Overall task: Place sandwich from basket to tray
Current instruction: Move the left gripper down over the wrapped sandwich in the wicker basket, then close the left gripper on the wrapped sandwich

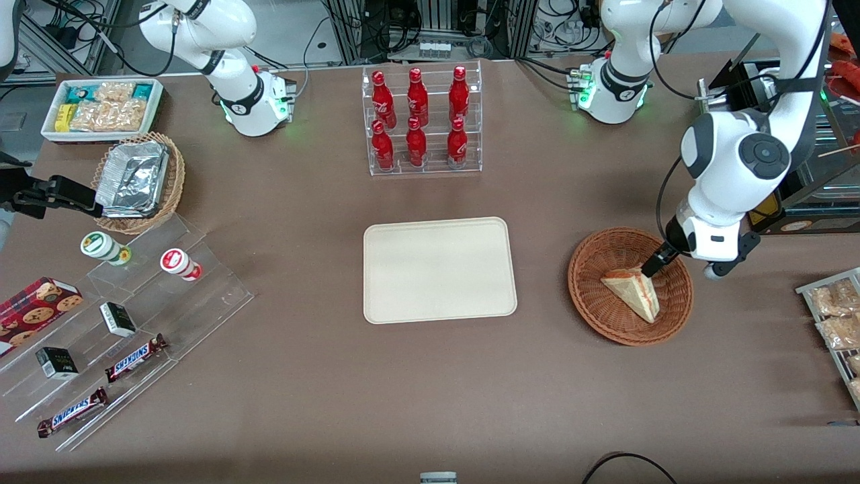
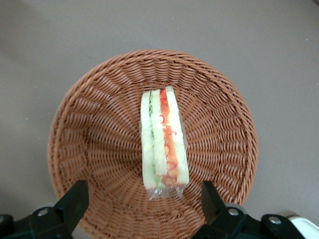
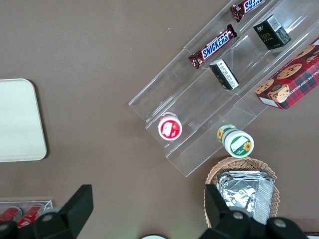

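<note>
A: In the basket (image 1: pixel 630 286), at about 3 o'clock from the tray (image 1: pixel 439 269), the sandwich (image 1: pixel 633 292) lies on its side, still wrapped. Nothing on the tray yet.

B: Where's the gripper (image 2: pixel 144 201)?

A: Hovers well above the sandwich, over the basket's 1 o'clock sector in the front view. The wrist view shows its fingers (image 2: pixel 74 203) spread wide apart, one on each side of the wedge's wrapped end. Nothing between them is touched. Not gripping.

B: So the step is the approach, pre-grasp.

A: That's the read. The pick hasn't happened. The filling edge faces the wrist camera: green, pale, orange-red stripes running straight away from the fingers.

B: Alignment?

A: The fingers straddle the wedge across its thickness, so closing would squeeze bread face to bread face. Looks right.

B: Next move?

A: Probably descend until the fingertips pass the wrap, then close gently. The bread is soft and the wrap is slick, so too much force crushes it and too little lets it slide. The basket wall is shallow, so a modest lift should clear the rim.

B: Then?

A: Carry toward 9 o'clock and set it on the tray. The path between looks like bare table.
</note>
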{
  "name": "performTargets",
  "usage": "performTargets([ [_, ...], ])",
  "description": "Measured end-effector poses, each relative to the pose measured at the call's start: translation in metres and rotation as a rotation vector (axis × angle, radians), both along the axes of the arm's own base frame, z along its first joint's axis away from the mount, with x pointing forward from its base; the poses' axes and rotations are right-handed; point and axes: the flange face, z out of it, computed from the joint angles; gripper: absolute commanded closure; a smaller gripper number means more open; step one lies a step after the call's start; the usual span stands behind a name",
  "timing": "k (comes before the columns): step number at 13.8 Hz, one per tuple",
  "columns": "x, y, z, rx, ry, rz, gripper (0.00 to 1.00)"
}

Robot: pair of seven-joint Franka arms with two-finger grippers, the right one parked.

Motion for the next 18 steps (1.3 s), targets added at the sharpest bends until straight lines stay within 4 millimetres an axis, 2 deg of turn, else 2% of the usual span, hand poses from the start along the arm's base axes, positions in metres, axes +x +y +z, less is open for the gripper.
performTargets([
  [4, 0.0, -0.001, -0.038, -0.013, -0.037, 0.011, 0.0],
  [9, 0.0, -0.007, -0.044, -0.018, -0.036, 0.01, 0.0],
  [14, -0.001, -0.012, -0.061, -0.023, -0.025, 0.003, 0.0],
  [15, 0.0, -0.012, -0.065, -0.025, -0.029, 0.003, 0.08],
  [16, 0.001, -0.012, -0.07, -0.027, -0.037, 0.004, 0.26],
  [18, 0.001, -0.013, -0.078, -0.03, -0.038, 0.004, 0.74],
])
